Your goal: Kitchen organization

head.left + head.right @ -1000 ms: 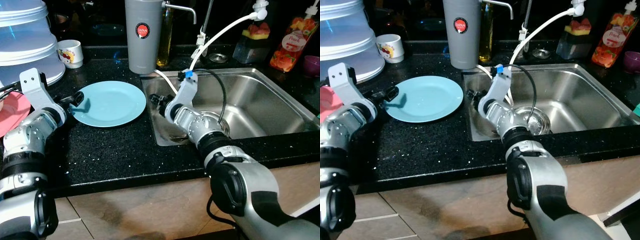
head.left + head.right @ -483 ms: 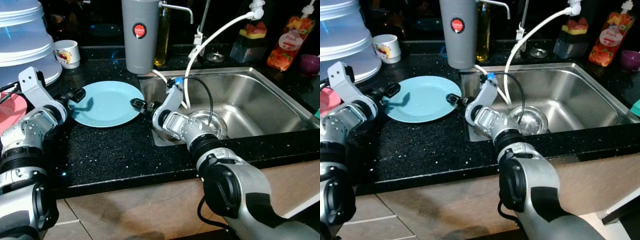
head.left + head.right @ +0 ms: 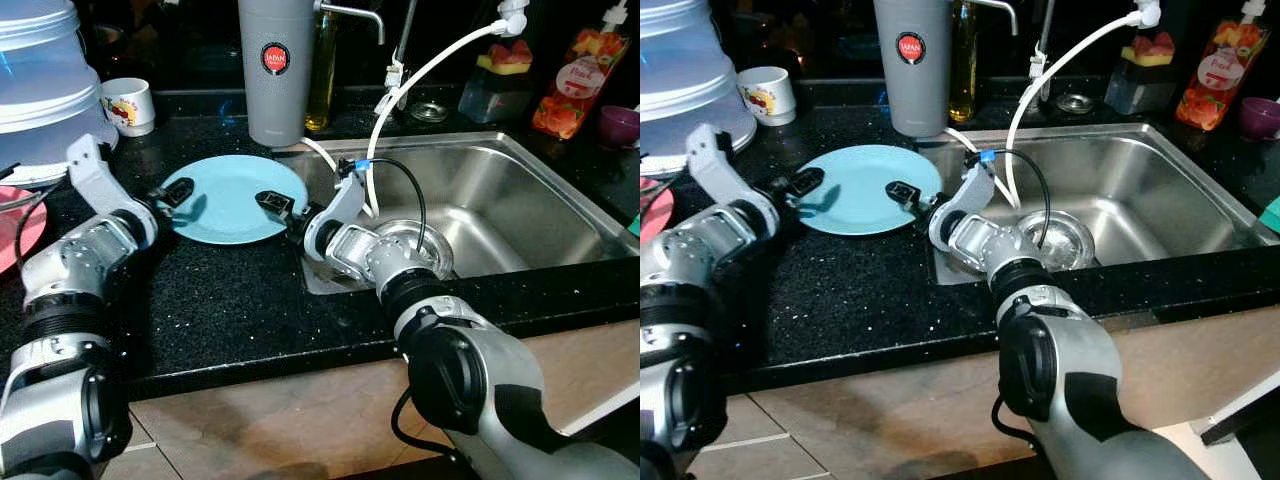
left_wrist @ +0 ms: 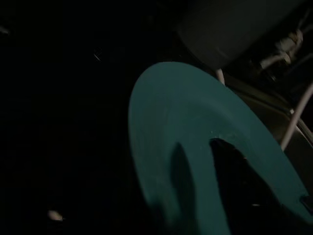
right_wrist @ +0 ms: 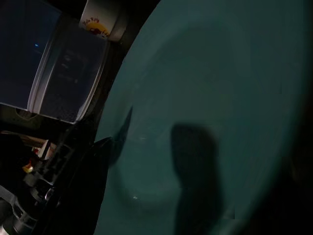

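A light blue plate (image 3: 235, 188) lies flat on the black counter (image 3: 230, 290), just left of the sink. My left gripper (image 3: 178, 192) is at the plate's left rim, low over it. My right gripper (image 3: 272, 204) reaches across from the sink side and hovers over the plate's right rim. Both wrist views are dark. The left wrist view shows the plate (image 4: 186, 147) close up, and the right wrist view shows the plate (image 5: 205, 98) too. Neither makes the grip clear.
The steel sink (image 3: 500, 200) with a drain strainer (image 3: 415, 245) lies to the right, with a white hose (image 3: 430, 68) arching over it. A grey canister (image 3: 275, 70), a white mug (image 3: 127, 105) and stacked clear containers (image 3: 40, 85) stand behind. A pink plate (image 3: 20, 228) lies far left.
My right gripper has swung left out of the sink's edge to over the plate's right rim. My left gripper has moved right, pushing the plate right with it.
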Motion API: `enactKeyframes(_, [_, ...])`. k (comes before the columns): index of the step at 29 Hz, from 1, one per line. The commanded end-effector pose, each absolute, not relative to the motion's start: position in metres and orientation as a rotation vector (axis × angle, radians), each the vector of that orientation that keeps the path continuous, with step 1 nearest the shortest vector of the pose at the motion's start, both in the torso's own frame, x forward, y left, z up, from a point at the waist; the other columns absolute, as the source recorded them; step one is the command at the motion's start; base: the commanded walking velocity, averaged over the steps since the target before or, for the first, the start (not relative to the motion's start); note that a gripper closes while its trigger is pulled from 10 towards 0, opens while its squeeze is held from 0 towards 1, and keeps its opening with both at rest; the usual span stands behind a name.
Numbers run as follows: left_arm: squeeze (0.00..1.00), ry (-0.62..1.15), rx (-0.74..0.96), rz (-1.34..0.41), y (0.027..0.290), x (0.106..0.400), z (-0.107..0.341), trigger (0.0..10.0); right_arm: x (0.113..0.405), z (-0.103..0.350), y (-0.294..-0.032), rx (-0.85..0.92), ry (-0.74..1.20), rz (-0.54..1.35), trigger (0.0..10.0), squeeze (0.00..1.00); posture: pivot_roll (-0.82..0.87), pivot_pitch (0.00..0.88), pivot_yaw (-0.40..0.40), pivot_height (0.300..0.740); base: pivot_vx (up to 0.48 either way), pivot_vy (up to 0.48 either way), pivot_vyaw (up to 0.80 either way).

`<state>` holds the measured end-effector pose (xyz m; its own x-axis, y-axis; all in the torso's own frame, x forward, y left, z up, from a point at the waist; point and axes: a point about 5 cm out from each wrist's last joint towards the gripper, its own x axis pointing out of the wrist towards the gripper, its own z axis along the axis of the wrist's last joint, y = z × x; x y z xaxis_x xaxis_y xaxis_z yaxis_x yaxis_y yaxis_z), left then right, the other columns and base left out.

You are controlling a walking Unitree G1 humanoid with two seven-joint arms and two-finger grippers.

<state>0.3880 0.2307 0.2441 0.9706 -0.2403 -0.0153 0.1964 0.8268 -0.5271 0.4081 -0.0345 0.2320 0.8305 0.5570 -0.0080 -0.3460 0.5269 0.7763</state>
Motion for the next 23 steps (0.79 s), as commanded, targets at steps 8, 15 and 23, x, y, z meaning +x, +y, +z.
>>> enactKeyframes(8, [0.0,0.092,-0.559,-0.26,0.225,0.386,0.242,0.0,0.407,0.239,-0.029,0.868,0.259,0.592,10.0,0.0,0.06,0.106,-0.035,0.74,0.0,0.0,0.0])
enactKeyframes(15, [0.0,0.073,-0.567,-0.266,0.221,0.386,0.245,0.0,0.409,0.241,-0.034,0.884,0.232,0.583,0.0,0.0,0.06,0.109,-0.034,0.74,0.0,0.0,0.0])
enactKeyframes(23, [0.0,0.06,-0.571,-0.263,0.219,0.386,0.247,0.0,0.411,0.245,-0.038,0.903,0.198,0.571,0.0,0.0,0.06,0.11,-0.032,0.74,0.0,0.0,0.0])
